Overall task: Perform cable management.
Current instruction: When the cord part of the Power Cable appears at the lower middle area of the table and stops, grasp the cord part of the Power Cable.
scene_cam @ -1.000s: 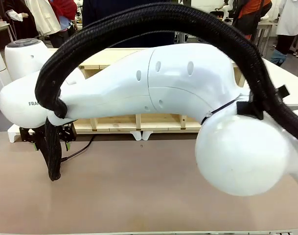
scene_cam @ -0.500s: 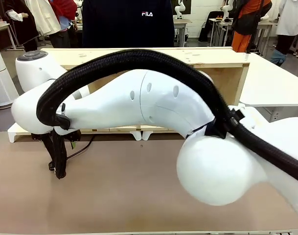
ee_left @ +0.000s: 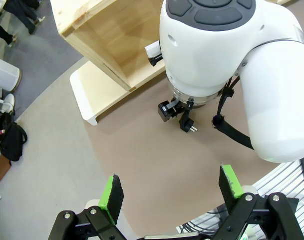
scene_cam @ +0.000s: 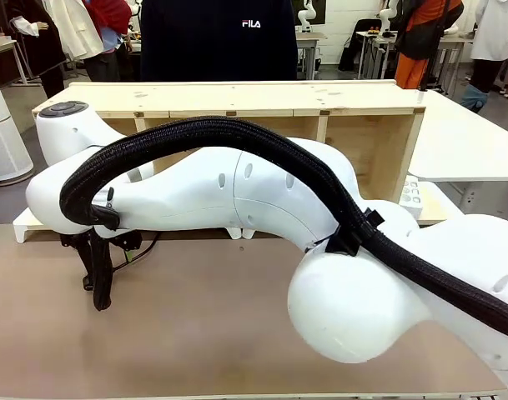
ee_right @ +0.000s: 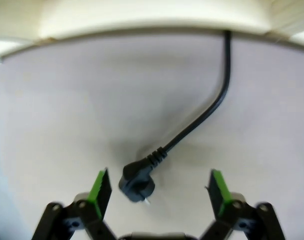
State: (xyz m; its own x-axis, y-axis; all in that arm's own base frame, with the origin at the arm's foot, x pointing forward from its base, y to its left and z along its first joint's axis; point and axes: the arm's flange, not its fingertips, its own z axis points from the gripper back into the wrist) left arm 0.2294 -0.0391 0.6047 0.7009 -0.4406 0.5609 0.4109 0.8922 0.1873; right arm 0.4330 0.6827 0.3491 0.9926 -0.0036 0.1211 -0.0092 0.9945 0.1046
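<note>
Honestly, worth starting from the cable [ee_right: 201,117]: comes out from under a pale board [ee_right: 142,20] at the upper right of the right wrist frame and curls down to its plug [ee_right: 137,184] at bottom centre, seemingly flat on the brown table [ee_right: 62,110]. Got the right gripper [ee_right: 159,192] straddling that plug, jaws spread wide and pinching nothing. Sits off-centre though, much nearer the pad on the left of the frame than the other one. Would nudge sideways to centre it first, then drop straight down and close on the plug's chunky body or the ribbed collar, not the thin cord (slippy and kink-prone by the look of it). Also mind the pins, apparently pointing at the bottom edge. Over in the left wrist frame, same plug mid-frame under the other arm's wrist, and the left gripper [ee_left: 171,187] hanging high along the bottom edge, jaws spread too, empty. Best to leave that one out of the way.
</note>
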